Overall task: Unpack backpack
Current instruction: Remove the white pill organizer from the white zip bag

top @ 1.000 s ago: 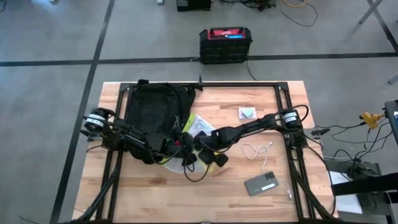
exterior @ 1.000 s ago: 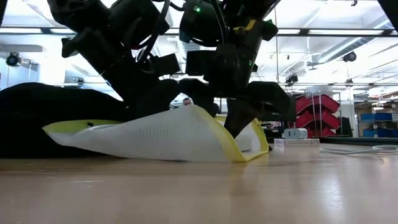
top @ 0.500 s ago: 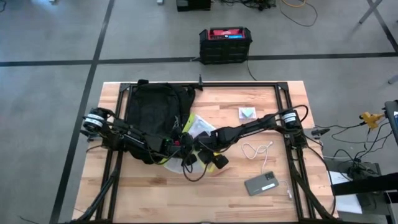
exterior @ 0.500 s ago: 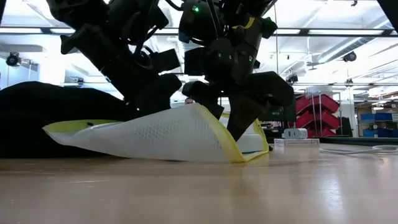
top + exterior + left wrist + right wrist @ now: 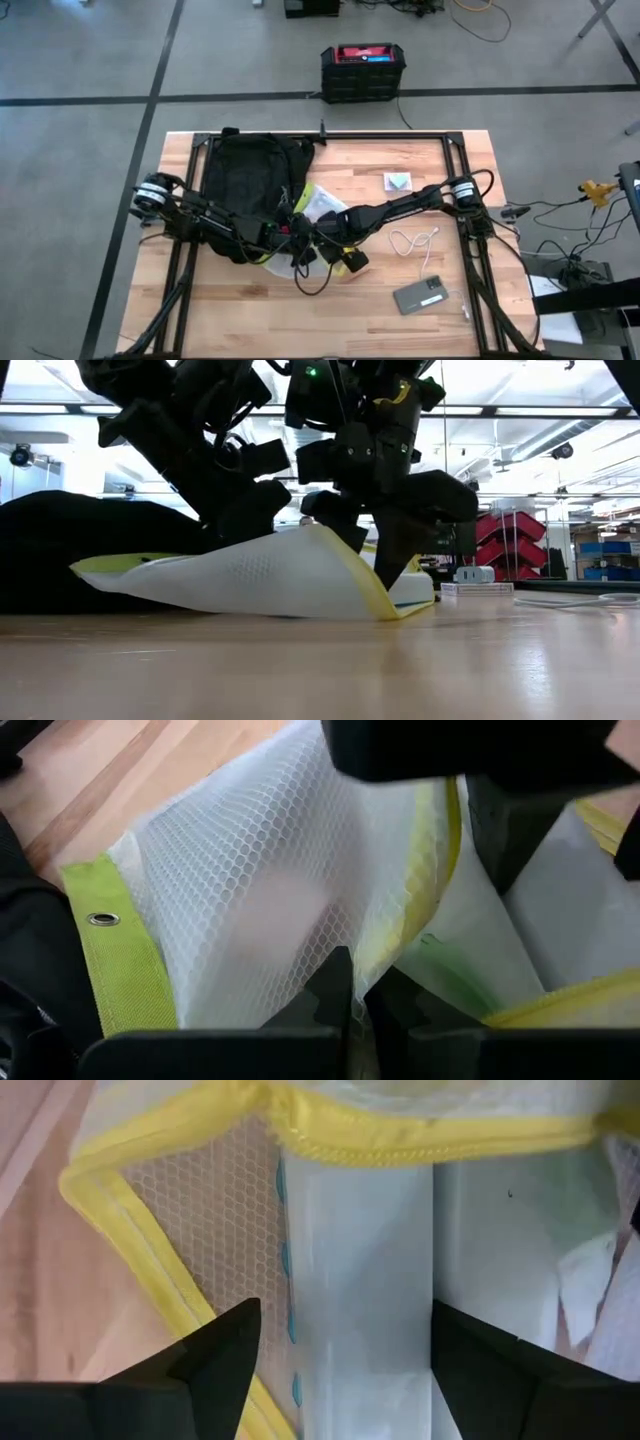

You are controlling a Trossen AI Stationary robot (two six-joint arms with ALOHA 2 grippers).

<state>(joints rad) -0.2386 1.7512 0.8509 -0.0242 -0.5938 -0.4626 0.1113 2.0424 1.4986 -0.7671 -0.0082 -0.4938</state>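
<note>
- Backpack (image 5: 247,172) lies flat at the far left of the wooden surface (image 5: 400,320), black and soft
- Mesh pouch (image 5: 270,575), white with yellow-green edging, sits at the backpack's near edge, one side lifted into a peak
- Left hand (image 5: 350,1010) has its fingers pressed together, pinching the white mesh of the pouch
- Right hand (image 5: 340,1350) is spread wide over the pouch's yellow zip edge, a white packet (image 5: 355,1280) between its fingers
- Phone (image 5: 421,295), white cable (image 5: 412,241) and small box (image 5: 397,181) lie on the right half of the surface
</note>
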